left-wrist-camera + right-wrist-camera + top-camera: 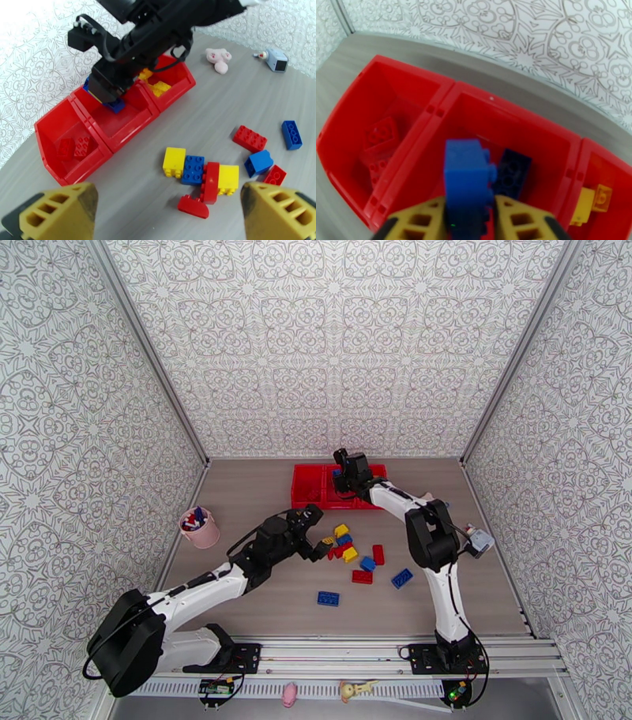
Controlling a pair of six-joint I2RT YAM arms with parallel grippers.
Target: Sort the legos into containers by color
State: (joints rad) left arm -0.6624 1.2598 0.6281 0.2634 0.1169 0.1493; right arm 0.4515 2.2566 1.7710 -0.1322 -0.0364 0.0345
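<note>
Right gripper, arm outstretched, clamps blue lego over middle container.

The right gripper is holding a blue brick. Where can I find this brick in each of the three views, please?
Top external: the blue brick is a small blue spot at the far middle, over the red bins.
Left wrist: upper left, under the right arm, above the middle bin.
Right wrist: bottom centre, in the right gripper.
Shared landmark: the red bins; the brick hangs over the middle one.
</note>
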